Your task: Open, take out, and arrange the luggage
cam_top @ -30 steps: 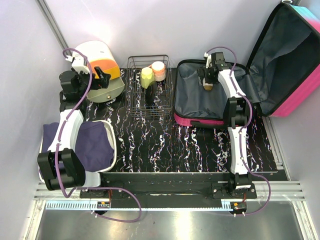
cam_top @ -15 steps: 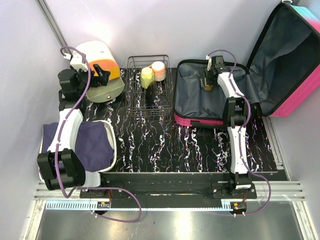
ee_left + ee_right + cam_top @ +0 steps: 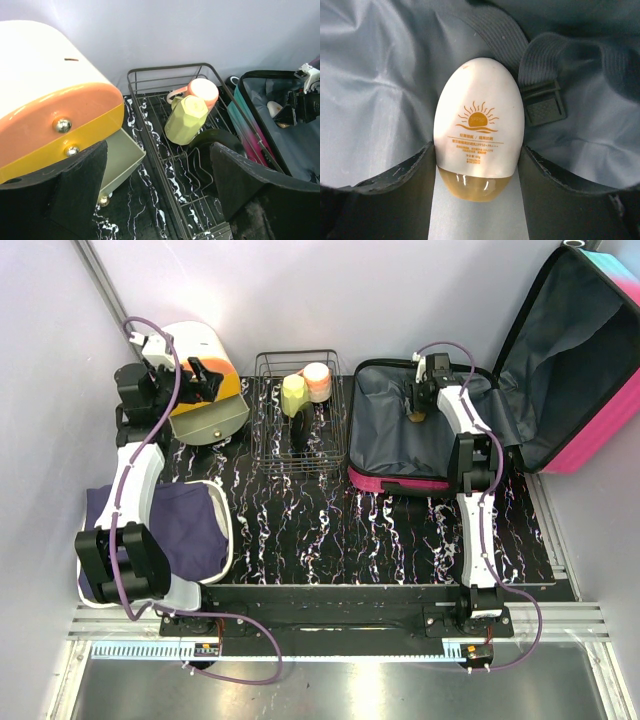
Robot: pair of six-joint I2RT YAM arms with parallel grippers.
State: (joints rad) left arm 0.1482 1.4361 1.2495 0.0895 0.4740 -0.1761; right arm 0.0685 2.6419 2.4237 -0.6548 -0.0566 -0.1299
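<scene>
Since the lid is already thrown back against the right-hand wall, the luggage (image 3: 395, 483) lies open at the far right of the table, its grey lining exposed. The step in hand, in my judgement, is lifting out its contents.

The right gripper (image 3: 477, 155) is down inside the shell, straddling an egg-shaped sunscreen bottle (image 3: 477, 130), white with an amber end and a sun emblem. Its jaws stand part open, pads against or just beside the bottle's lower flanks. I cannot tell whether a firm hold is made.

Recommendation: the bottle is smooth and tapered, so the pads should seat at its widest girth and close squarely before any lift. It should rise straight, clear of the strap buckle (image 3: 542, 105) just beside it.

The left gripper (image 3: 203, 380) is spread wide with nothing in it, near the white-and-orange drawer box (image 3: 55, 100), whose drawer (image 3: 120, 155) is pulled out.

Containers: the wire basket (image 3: 270, 440) holds a pale green faceted bottle (image 3: 187, 117) and a pink-and-white cup (image 3: 202, 90), touching each other. A white tub (image 3: 225, 530) at the near left holds dark purple cloth (image 3: 185, 525).
</scene>
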